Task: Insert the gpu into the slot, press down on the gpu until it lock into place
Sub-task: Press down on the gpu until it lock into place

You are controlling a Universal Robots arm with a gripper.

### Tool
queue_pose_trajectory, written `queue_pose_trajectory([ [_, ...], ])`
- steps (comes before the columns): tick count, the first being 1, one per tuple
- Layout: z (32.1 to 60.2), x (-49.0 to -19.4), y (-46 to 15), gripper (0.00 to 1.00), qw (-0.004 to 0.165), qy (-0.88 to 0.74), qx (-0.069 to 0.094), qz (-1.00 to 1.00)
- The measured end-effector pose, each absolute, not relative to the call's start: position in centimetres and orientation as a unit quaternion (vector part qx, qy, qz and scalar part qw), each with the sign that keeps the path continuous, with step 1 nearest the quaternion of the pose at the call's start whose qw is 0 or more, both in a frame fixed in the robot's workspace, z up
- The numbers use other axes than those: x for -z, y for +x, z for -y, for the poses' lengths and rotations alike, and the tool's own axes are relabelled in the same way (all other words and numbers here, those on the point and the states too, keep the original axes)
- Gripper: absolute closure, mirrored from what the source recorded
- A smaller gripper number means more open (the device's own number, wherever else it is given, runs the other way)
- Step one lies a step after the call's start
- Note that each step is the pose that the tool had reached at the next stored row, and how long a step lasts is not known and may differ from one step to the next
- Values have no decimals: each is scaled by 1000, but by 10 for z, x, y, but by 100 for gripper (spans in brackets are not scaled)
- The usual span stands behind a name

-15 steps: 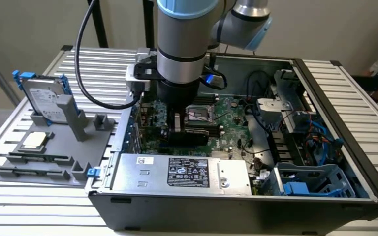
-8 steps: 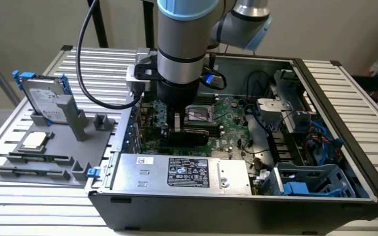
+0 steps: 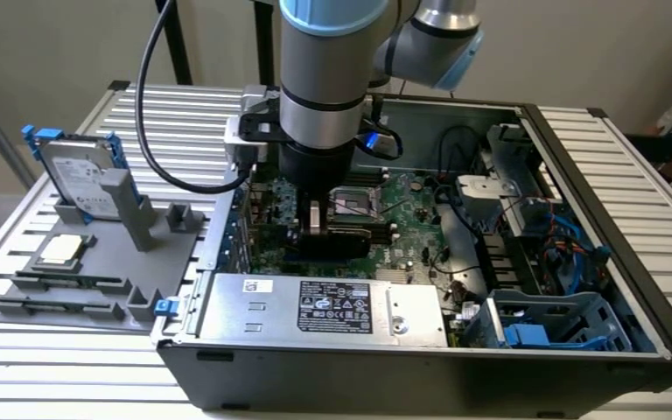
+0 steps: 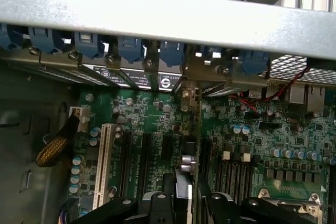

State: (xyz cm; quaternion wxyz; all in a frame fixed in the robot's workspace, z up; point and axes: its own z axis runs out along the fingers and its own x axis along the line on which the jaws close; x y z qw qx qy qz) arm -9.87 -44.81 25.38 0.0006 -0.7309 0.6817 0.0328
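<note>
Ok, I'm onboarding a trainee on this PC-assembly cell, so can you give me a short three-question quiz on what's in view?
1. True or false: the gpu stands on edge over the motherboard, directly under the claw.
2. What lies inside the case along its near wall in the exterior view? A) silver power-supply box B) keyboard C) monitor
3. Fill in: the hard drive stands in the grey fixture on the exterior view's ____ side.

Key: 1 true; 2 A; 3 left.
</note>
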Motion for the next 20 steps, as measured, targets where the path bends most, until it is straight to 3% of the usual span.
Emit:
queue_pose_trajectory([
  [20,455,-250,-98,73,10,-724,-43,-688],
])
